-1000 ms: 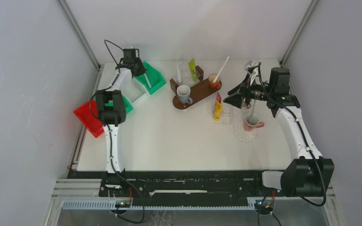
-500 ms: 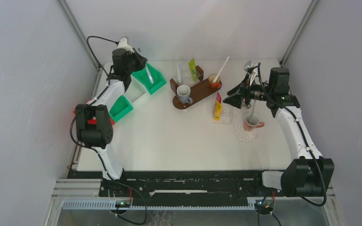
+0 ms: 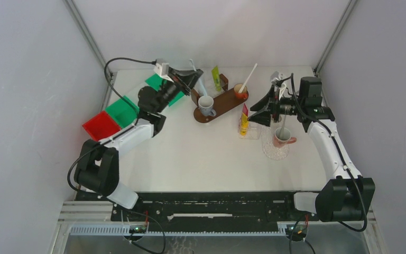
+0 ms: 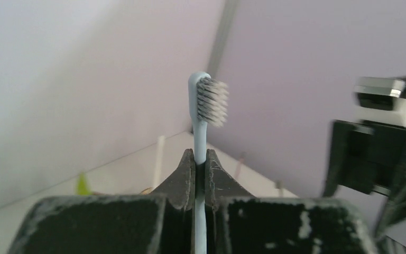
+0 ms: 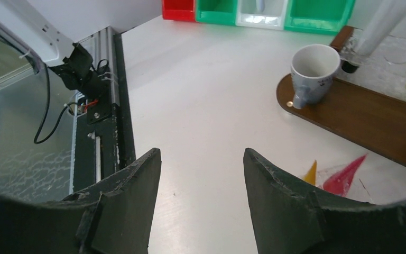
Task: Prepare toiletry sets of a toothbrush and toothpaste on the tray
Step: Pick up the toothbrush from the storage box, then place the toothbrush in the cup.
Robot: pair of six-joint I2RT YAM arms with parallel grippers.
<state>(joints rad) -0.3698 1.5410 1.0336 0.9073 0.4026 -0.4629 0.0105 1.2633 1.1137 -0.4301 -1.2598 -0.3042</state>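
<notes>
My left gripper (image 3: 188, 79) is shut on a pale blue toothbrush (image 4: 200, 127), whose bristled head (image 3: 192, 64) sticks out past the fingertips. It hovers just left of the brown wooden tray (image 3: 227, 104). On the tray stand an empty grey mug (image 3: 206, 105) and an orange cup (image 3: 240, 91) with a white toothbrush (image 3: 250, 75) in it. A green-yellow tube (image 3: 216, 77) stands upright at the tray's back. In a clear glass (image 3: 248, 131) in front of the tray sits a red-yellow tube (image 3: 244, 117). My right gripper (image 3: 259, 112) hangs open and empty beside that glass.
A pink mug (image 3: 282, 137) sits on a clear glass dish (image 3: 273, 151) under the right arm. Red (image 3: 100, 127), green (image 3: 121, 108) and white bins line the table's left back edge. The right wrist view shows the grey mug (image 5: 313, 67), the tray (image 5: 370, 119) and the bins (image 5: 217, 9).
The left arm has swung from the bins at the back left to the tray's left end, carrying the toothbrush. The right gripper has barely shifted and stays open.
</notes>
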